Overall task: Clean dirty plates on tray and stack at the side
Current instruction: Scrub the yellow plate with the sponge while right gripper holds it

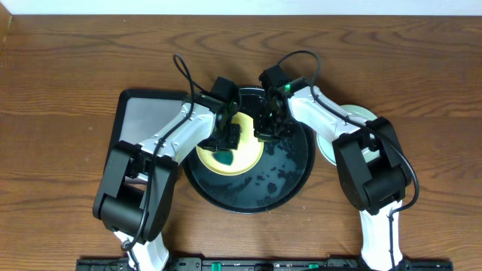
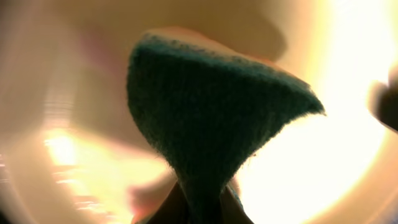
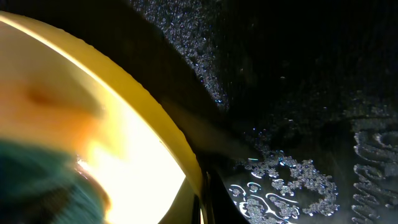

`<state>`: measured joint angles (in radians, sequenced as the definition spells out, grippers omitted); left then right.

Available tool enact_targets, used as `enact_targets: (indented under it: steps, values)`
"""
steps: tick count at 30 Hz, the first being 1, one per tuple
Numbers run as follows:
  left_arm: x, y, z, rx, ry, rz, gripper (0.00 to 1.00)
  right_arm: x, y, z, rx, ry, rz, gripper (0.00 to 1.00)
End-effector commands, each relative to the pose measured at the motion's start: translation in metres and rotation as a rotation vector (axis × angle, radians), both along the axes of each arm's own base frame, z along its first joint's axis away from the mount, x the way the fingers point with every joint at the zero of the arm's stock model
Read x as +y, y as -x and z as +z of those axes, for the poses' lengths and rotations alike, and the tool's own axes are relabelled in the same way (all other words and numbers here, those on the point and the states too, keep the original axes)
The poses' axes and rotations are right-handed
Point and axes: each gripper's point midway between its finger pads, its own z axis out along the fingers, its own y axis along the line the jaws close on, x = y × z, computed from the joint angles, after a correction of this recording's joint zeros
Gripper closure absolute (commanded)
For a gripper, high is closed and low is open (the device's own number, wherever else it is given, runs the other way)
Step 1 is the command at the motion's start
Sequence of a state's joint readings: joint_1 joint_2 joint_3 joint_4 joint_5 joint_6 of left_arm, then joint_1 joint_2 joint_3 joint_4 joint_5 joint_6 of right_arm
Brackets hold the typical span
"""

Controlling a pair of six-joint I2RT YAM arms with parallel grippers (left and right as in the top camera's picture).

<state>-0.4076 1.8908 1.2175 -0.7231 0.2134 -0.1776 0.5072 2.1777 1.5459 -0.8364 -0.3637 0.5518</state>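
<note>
Left gripper [image 1: 225, 146]: sponge [image 1: 224, 159] on yellow plate [image 1: 247, 156] in tray [image 1: 292, 172].

The left arm [image 1: 169, 135] and right arm [image 1: 324, 113] crowd the far half of the black tray [image 1: 290, 177] over the yellow plate [image 1: 245, 162]; the tray's near side lies open. A grey tray [image 1: 147, 113] blocks the left, a green plate [image 1: 361, 114] the right

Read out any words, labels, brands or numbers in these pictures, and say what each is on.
Only one marking: what looks like sideways lettering on the black tray, cut off at the right wrist view's edge, too unclear to read.
Nothing readable on the yellow plate or sponge.
</note>
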Motion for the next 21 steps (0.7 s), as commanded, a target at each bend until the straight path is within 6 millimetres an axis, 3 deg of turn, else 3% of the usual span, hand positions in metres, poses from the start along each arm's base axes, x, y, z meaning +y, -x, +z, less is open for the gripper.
enact_targets:
  steps: [1,7,9,13,17,21]
  values:
    - [-0.033,0.021,0.001,0.069,0.194,-0.146,0.92,-0.005,0.012,-0.038,0.055,0.077,-0.006,0.99]
    - [-0.018,-0.025,-0.002,-0.116,0.083,-0.075,0.92,-0.006,0.012,-0.038,0.056,0.077,-0.006,0.99]
    - [-0.002,-0.039,-0.003,-0.171,0.001,0.001,0.92,-0.006,0.012,-0.038,0.056,0.077,-0.006,0.99]
    - [0.047,-0.065,0.002,-0.303,-0.252,0.217,0.92,-0.006,0.012,-0.038,0.057,0.078,-0.006,0.99]
    - [0.057,-0.06,0.001,-0.293,-0.305,0.236,0.93,-0.006,0.012,-0.038,0.056,0.078,-0.002,0.99]
    - [0.05,-0.025,-0.008,-0.13,-0.26,0.197,0.92,-0.006,0.012,-0.038,0.056,0.078,-0.002,0.99]
